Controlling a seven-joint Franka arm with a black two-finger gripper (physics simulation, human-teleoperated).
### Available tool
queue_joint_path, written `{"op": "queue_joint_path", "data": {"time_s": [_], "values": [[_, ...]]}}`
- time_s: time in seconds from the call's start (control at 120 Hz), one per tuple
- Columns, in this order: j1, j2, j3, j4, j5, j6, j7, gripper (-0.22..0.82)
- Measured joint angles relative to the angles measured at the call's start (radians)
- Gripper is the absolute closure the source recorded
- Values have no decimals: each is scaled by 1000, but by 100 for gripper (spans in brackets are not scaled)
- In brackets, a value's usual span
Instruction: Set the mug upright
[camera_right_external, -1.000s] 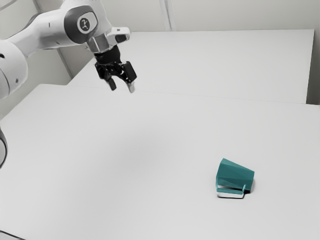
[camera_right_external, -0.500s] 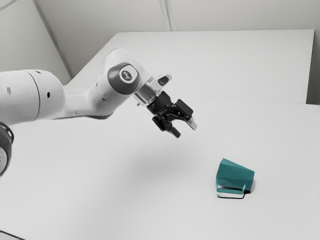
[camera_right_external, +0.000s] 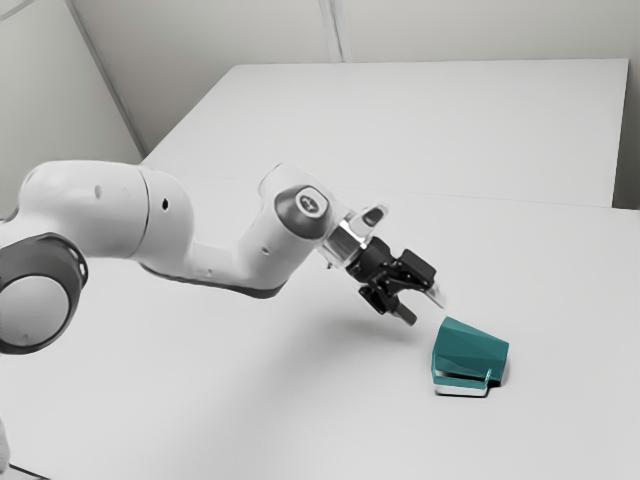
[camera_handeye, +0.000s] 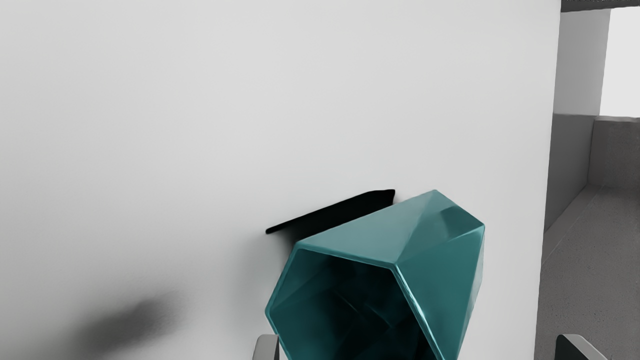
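Since the earlier frames the arm has swung toward the exterior view's right and come down; the mug lies where it lay, same pose.

Exterior view, left to right. White, jointed robot arm (camera_right_external: 235, 268) reaching in low over the pale, smooth-topped desk (camera_right_external: 570, 270). At its end the black two-finger gripper (camera_right_external: 422, 306), slanting down, fingers (camera_handeye: 266, 348) spread, nothing pinched. Its tips are near the mug's mouth; contact, if any, I cannot make out.

Next, the teal, faceted mug (camera_right_external: 470, 350), glossy in the wrist view, on its side on the desk. Wide mouth toward the gripper, narrower base toward the exterior view's right. What looks like an angular teal handle (camera_right_external: 460, 382) sits low on the side nearest that camera. Wrist view: open mouth facing the gripper, one finger by the rim, the other well out past the mug's opposite side.

Progress: approach nearly made, by my reckoning. Left to do: centre the fingers on the mug, close, lift a little, turn it mouth up, set it on its base, release. Likely trouble: a finger catching the rim and rolling the mug.
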Motion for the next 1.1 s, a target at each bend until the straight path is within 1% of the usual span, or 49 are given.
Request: {"op": "queue_joint_path", "data": {"time_s": [0.158, 0.433, 0.467, 0.575, 0.617, 0.667, 0.717, 0.792, 0.867, 1.0, 1.1], "values": [[-19, 17, -35, -13, -101, 38, 31, 0], [-27, 37, -72, -39, -214, 88, 68, 0], [-28, 38, -74, -39, -220, 91, 71, 5], [-28, 36, -75, -33, -228, 98, 81, 34], [-28, 34, -75, -31, -228, 100, 85, 44], [-28, 32, -81, -29, -229, 102, 88, 53], [-28, 29, -87, -23, -228, 104, 92, 59], [-28, 26, -100, -20, -227, 105, 98, 66], [-28, 22, -107, -19, -225, 106, 103, 71], [-28, 7, -110, -19, -221, 108, 108, 74], [-26, -24, -111, -21, -217, 109, 109, 76]]}}
